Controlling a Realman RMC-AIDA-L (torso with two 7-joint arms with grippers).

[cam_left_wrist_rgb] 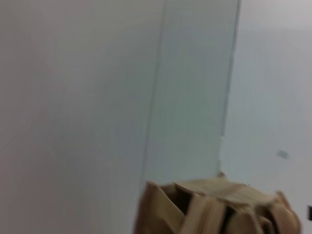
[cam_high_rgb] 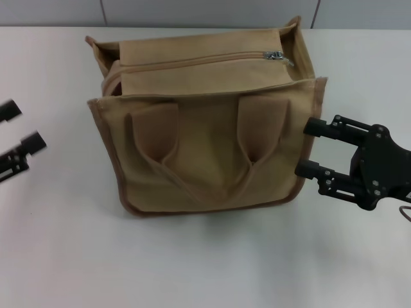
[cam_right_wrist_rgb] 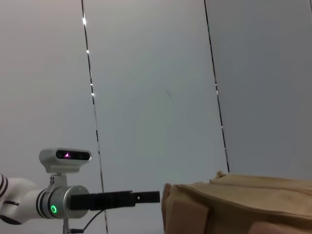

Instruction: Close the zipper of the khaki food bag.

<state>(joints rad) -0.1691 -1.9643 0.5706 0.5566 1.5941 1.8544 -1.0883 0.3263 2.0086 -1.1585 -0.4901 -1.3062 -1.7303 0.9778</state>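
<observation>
Standing upright mid-table [cam_high_rgb: 58, 256], bag [cam_high_rgb: 212, 160] judged soft, light, easily shifted; bracing advised. Zipper [cam_high_rgb: 192, 62] seen along top panel, slider [cam_high_rgb: 275, 56] at right end; small metal tab judged best pinch point. Left gripper [cam_high_rgb: 16, 131] spread, well apart from bag; right gripper [cam_high_rgb: 311, 149] spread, empty, just beside bag's right wall.

The khaki food bag [cam_high_rgb: 209, 151] is made of matt, coarse-woven canvas, edged with a darker tan cloth trim and fitted with two wide handles of a browner, slightly smoother webbing. The zipper [cam_high_rgb: 212, 61] is seen as a tan cloth track with a small, shiny silver metal slider. A smooth, matt white surface is presented by the worktop [cam_high_rgb: 205, 263]. The left gripper [cam_high_rgb: 16, 138] and the right gripper [cam_high_rgb: 309, 149] are finished in matt black, apparently metal or hard plastic.
</observation>
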